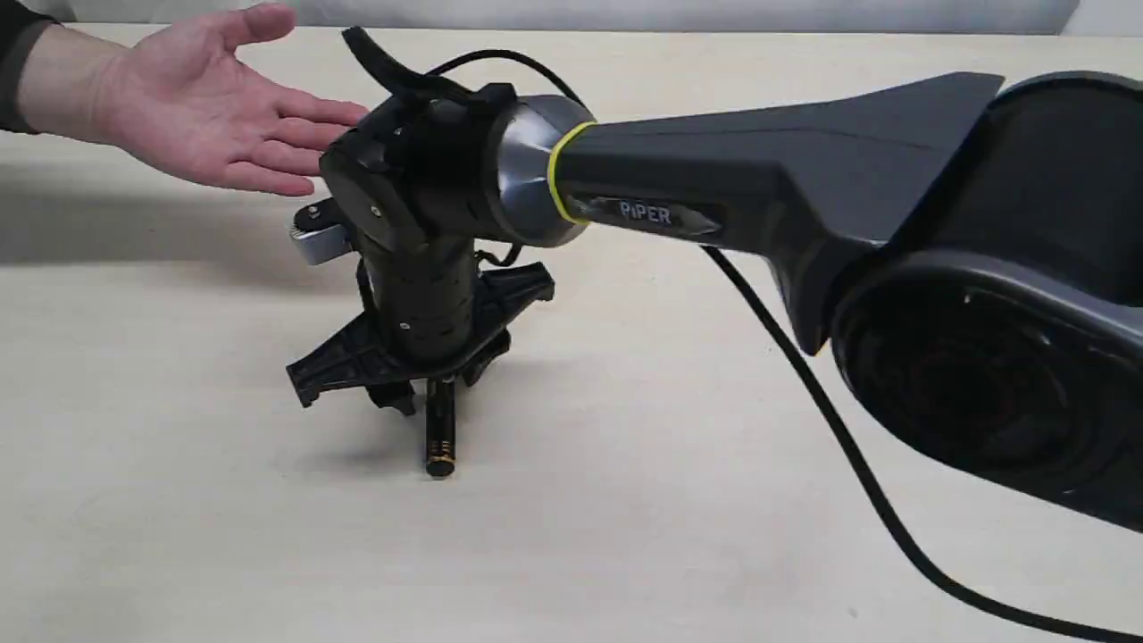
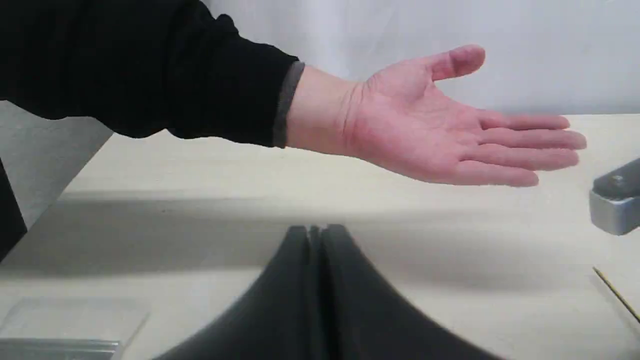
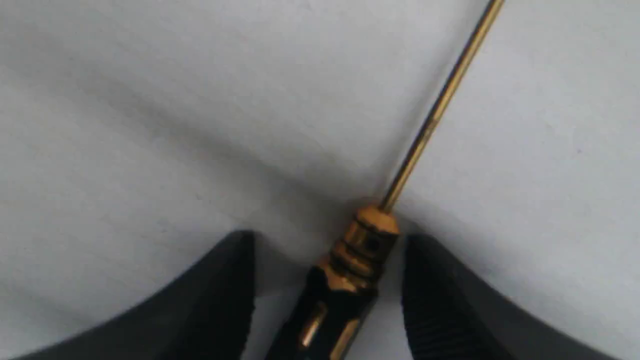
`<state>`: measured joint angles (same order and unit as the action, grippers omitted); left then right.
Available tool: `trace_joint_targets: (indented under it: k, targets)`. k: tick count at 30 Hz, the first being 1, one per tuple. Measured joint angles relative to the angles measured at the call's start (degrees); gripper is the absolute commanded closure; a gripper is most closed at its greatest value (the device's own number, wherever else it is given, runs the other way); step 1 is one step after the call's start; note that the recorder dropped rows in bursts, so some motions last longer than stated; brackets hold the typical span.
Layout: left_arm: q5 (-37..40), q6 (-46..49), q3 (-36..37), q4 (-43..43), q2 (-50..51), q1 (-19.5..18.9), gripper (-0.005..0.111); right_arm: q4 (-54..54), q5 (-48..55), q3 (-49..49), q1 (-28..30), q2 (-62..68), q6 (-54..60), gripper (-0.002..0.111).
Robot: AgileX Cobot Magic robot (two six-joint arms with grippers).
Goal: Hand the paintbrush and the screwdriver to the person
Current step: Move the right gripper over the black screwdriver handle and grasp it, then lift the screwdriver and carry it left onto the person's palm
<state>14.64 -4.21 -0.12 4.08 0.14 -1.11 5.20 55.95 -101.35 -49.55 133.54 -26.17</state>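
The screwdriver lies on the pale table, black handle with gold rings, thin shaft pointing away. My right gripper points straight down over it and stands open, one finger on each side of the handle with a gap on both sides. The person's hand is held palm up above the table's far left, just beyond the right wrist. In the left wrist view the same hand hovers ahead of my left gripper, which is shut on nothing. The paintbrush is out of view.
The right arm's big black link spans the right half of the exterior view, and its cable trails over the table. A silver wrist camera sticks out toward the hand. A clear flat plate lies near the left gripper.
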Motion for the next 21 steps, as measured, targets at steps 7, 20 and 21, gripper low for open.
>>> trace_joint_targets:
  k: [7, 20, 21]
  targets:
    - [0.00, 0.00, 0.00, 0.00, 0.00, 0.00, 0.107, -0.27, 0.12, 0.00, 0.00, 0.00, 1.12, 0.100]
    - [0.00, 0.00, 0.00, 0.00, 0.00, 0.00, 0.107, 0.37, 8.49, 0.11, 0.00, -8.95, 6.19, 0.104]
    - [0.00, 0.00, 0.00, 0.00, 0.00, 0.00, 0.107, 0.37, 8.61, 0.11, 0.00, -10.68, 6.19, 0.104]
